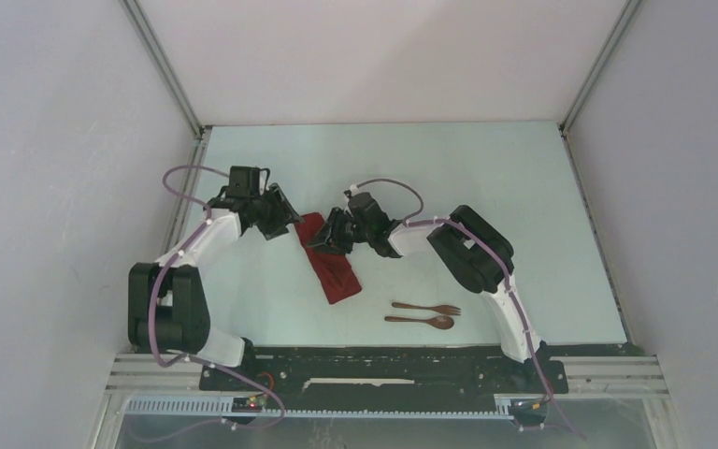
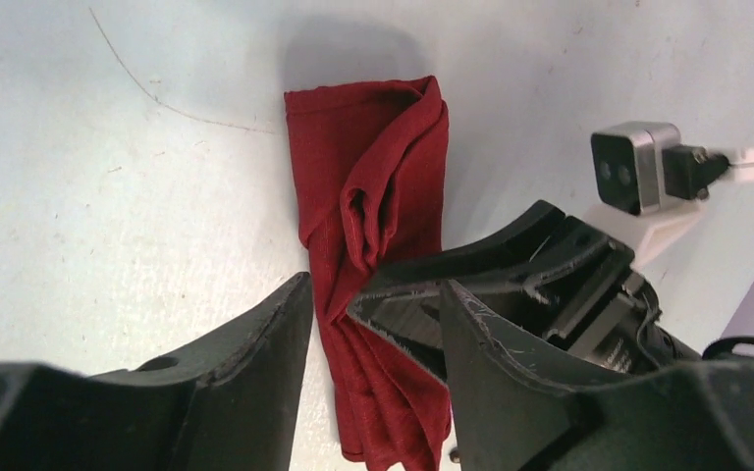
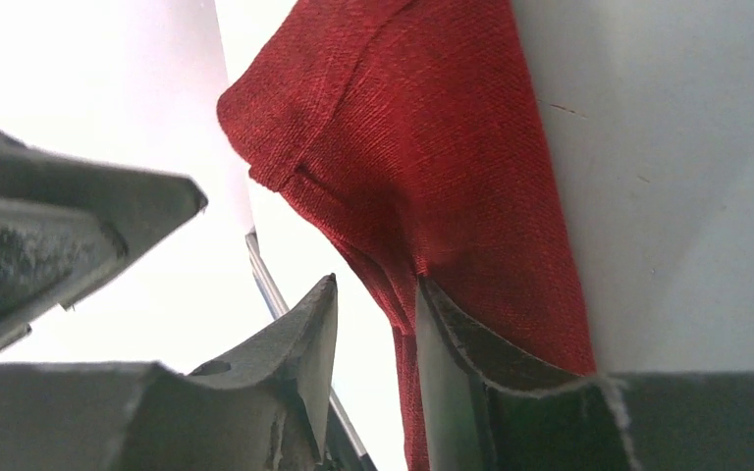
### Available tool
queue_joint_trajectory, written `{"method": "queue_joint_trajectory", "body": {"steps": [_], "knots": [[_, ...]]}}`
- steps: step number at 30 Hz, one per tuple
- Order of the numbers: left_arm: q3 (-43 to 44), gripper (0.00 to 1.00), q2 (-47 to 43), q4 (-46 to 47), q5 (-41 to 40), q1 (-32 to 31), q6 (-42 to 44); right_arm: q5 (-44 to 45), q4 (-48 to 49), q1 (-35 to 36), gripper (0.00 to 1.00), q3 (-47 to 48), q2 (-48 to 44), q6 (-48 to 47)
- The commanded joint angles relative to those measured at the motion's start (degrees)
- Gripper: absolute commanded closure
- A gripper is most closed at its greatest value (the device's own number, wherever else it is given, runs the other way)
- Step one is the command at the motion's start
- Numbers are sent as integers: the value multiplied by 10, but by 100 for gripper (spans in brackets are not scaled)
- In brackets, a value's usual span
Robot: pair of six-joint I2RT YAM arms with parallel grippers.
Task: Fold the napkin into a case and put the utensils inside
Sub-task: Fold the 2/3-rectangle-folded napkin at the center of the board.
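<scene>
The dark red napkin lies on the table as a narrow, rumpled folded strip, the case, running from the back towards the front right. My left gripper is at its far end, jaws open, with the strip lying below its fingers. My right gripper is just right of that, low over the same end. It is open, with a cloth edge resting against one finger. The utensils lie side by side at the front right, clear of the cloth: a brown fork and a spoon.
White enclosure walls and metal rails border the table on the left, back and right. The two grippers are close together; the right one's finger and wrist camera show in the left wrist view.
</scene>
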Motion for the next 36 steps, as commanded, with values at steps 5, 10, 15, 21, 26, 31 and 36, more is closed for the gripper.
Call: {"method": "queue_joint_trajectory", "body": {"steps": [5,10,15,21,26,31,36], "knots": [[84,43,36,-85,-12,0,49,-30,-19,10,48,28,-59,-170],[106,45,60,-107,32,-1,82,-35,-40,13,44,41,-78,-195],[119,44,92,-131,26,-7,91,-46,-29,13,44,43,-73,-187],[129,42,115,-122,36,-27,90,-68,-43,5,48,33,-88,-188],[133,40,131,-123,3,-52,91,-76,-135,2,47,10,-152,-257],[146,42,157,-130,-15,-53,89,-154,-86,-16,46,-72,-180,-238],[189,47,195,-152,-11,-53,97,-189,-13,-24,46,-138,-176,-206]]}}
